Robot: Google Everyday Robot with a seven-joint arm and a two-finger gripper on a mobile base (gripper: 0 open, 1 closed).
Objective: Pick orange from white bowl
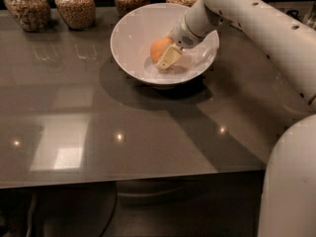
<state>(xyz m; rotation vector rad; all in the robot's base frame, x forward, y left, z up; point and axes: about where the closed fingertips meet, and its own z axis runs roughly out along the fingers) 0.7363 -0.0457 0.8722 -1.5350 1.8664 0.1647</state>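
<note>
The orange lies inside the white bowl, which stands at the back middle of the grey table. My gripper reaches down into the bowl from the right, and its pale tip lies against the orange's right front side. The gripper hides part of the orange. The white arm comes in from the upper right over the bowl's rim.
Several glass jars of grains stand in a row along the table's back edge behind the bowl. The grey table stretches forward to its front edge. My white base fills the lower right corner.
</note>
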